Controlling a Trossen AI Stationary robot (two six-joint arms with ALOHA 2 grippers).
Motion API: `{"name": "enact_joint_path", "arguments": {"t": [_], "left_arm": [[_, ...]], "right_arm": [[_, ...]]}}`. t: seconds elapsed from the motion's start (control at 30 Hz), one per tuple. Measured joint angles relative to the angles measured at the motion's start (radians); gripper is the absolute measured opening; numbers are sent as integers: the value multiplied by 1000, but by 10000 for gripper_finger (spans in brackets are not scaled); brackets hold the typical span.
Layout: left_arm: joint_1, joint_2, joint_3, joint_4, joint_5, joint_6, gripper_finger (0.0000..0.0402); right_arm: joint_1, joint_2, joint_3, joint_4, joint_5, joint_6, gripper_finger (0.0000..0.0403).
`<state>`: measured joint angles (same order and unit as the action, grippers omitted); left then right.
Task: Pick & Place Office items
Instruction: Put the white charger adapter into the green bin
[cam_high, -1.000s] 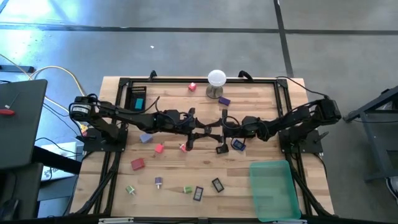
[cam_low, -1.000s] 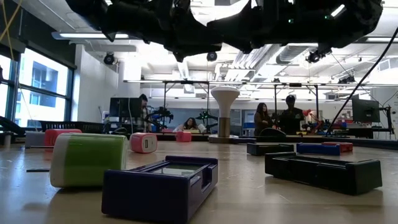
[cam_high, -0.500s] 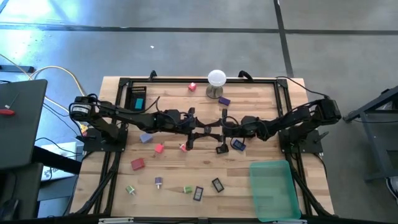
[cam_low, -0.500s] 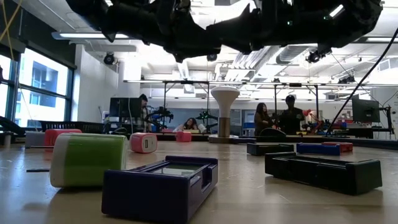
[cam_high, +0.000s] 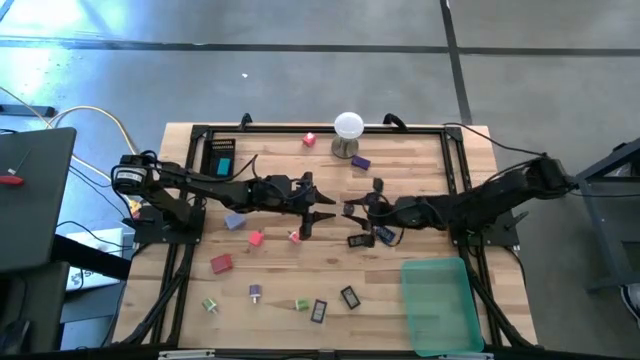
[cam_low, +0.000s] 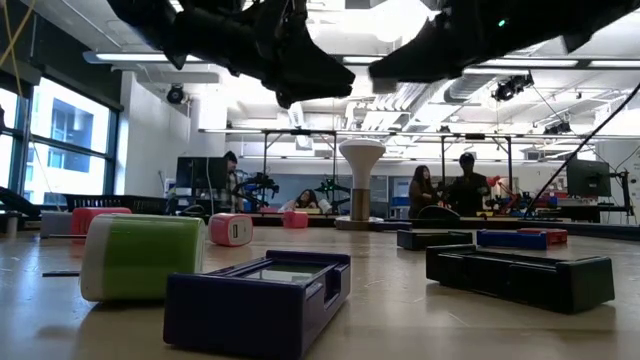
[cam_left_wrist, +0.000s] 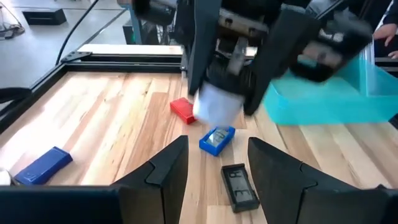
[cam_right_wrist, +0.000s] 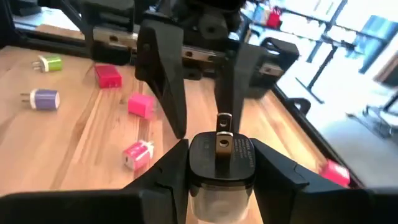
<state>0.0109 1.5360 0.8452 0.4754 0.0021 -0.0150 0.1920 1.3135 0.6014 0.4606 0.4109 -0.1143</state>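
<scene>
A pale wooden table (cam_high: 420, 160) with a black frame stands on a grey concrete floor. Small office items lie scattered over it: a red block (cam_high: 221, 264), a pink piece (cam_high: 256, 239), a purple plug (cam_high: 255, 292), green pieces (cam_high: 302, 304) and two dark cases (cam_high: 349, 297) near the front edge, and a purple piece (cam_high: 361, 162) beside a white ball on a metal stand (cam_high: 347, 133) at the back. A teal tray (cam_high: 441, 305) sits at the front right corner. Level across the table, a green block (cam_low: 142, 256) and a dark purple case (cam_low: 262, 298) loom close, and beyond lies an open workshop with people standing among benches.

The middle of the table, between the two arms, holds a few small items; the strip along the right side by the tray is bare wood.

The left gripper (cam_high: 318, 212) hangs over the table's centre, its fingers (cam_left_wrist: 163, 169) apart with nothing between them. The right gripper (cam_high: 360, 207) faces it close by, and its fingers (cam_right_wrist: 171, 169) are closed on a black plug adapter (cam_right_wrist: 220, 158) whose metal prongs point upward.

Compared with a second ago, the grippers, then meeting tip to tip, have parted; the right arm has drawn back toward its own side, and the left fingers have spread somewhat wider
</scene>
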Motion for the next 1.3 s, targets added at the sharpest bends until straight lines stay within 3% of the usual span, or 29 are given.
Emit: {"name": "enact_joint_path", "arguments": {"t": [0.27, 0.53, 0.8, 0.9, 1.03, 1.3], "left_arm": [[7, 0, 0, -36, 4, 6, 165], [1, 0, 0, -76, 4, -8, 224], [-2, 0, 0, -82, 2, -28, 280], [-2, 0, 0, -87, 0, -30, 285], [-1, 0, 0, -104, 0, -31, 285], [13, 0, 0, -118, 0, -31, 285]], "right_arm": [[74, -166, 0, -230, 44, 182, 124], [125, -244, 6, -410, 43, 333, 124], [142, -217, 278, -1046, 49, 572, 124], [142, -198, 344, -1258, -45, 733, 124], [183, -188, 347, -1409, -239, 991, 124], [426, -188, 344, -1468, -271, 1343, 124]]}}
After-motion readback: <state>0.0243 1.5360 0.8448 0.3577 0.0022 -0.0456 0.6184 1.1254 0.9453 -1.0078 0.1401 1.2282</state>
